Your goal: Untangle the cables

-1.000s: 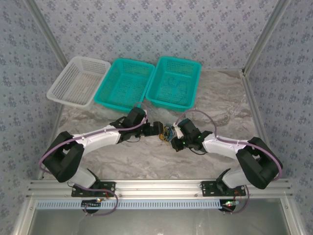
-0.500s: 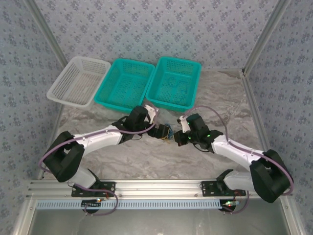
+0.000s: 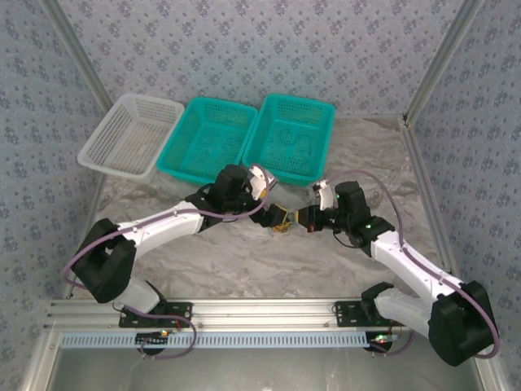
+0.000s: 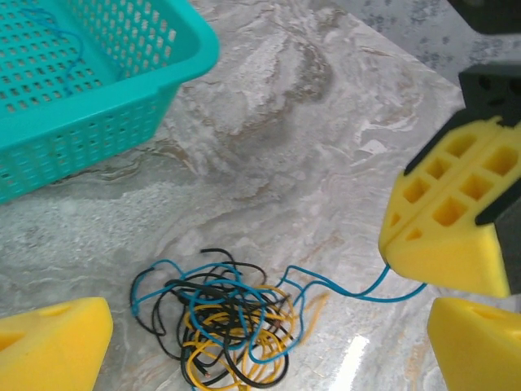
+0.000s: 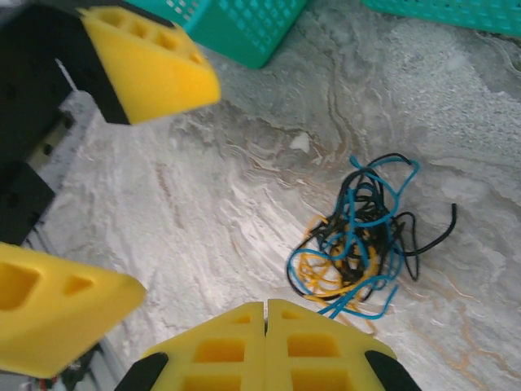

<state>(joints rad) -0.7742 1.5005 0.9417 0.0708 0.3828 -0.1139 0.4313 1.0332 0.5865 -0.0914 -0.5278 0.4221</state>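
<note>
Where the cables (image 4: pixel 220 326) lie knotted, a teal basket (image 4: pixel 81 138) stands nearby.

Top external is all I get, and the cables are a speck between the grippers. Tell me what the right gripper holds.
Observer: The right gripper is shut on one blue strand that runs out of the cables.
Operator: Report the left gripper.
Observer: The left gripper is open and grips nothing; in its wrist view the bundle lies between its spread fingers.
Operator: Give me the bundle's state.
Observer: Black, yellow and blue strands are knotted together, lying on the table.
</note>
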